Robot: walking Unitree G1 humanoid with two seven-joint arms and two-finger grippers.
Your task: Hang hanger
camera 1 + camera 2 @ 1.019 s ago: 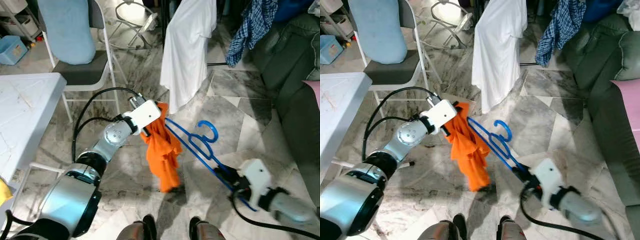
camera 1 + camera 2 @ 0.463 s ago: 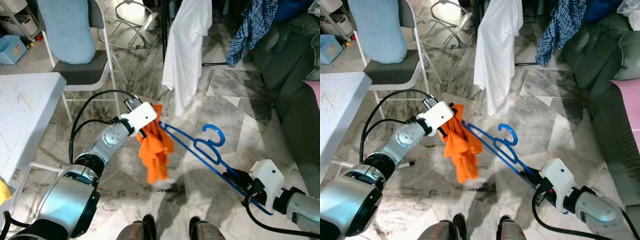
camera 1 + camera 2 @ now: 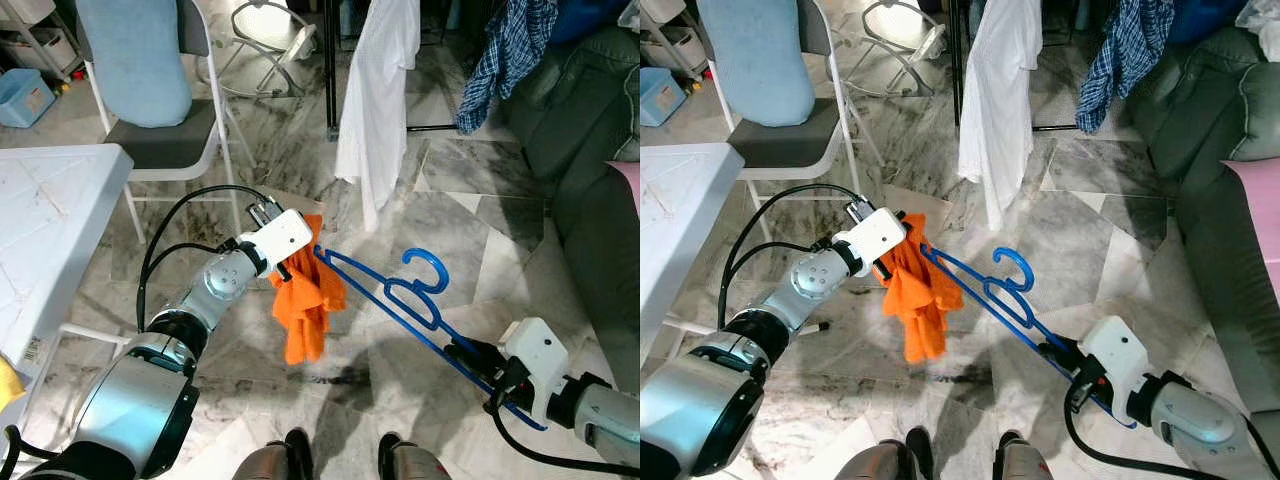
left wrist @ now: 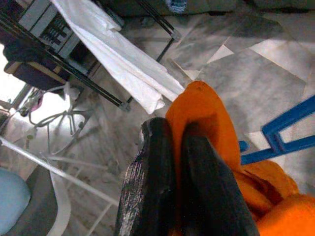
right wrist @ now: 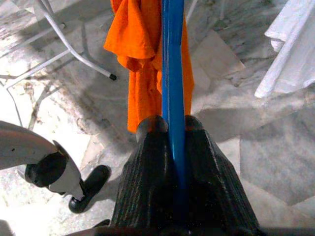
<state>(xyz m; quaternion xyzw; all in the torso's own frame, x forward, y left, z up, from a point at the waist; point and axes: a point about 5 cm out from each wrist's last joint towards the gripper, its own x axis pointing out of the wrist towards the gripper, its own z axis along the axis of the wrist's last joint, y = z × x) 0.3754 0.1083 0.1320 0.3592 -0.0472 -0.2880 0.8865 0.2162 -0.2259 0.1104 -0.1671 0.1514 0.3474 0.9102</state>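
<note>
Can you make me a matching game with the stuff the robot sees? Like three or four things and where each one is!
Things:
1. orange cloth
2. blue hanger
3. white shirt
4. plaid shirt

Places:
A. pinched in the right gripper
B. hanging by the black rack pole
C. pinched in the left gripper
D. hanging near the grey sofa

Pairs: 1-C, 2-A, 3-B, 4-D

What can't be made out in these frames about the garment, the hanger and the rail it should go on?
- Rail: the white shirt and plaid shirt are cut off by the eye views' top edge.
- Blue hanger: its far tip is hidden by the orange garment.
- Left end effector: the hold is buried in cloth; right end effector clamps the bar.
</note>
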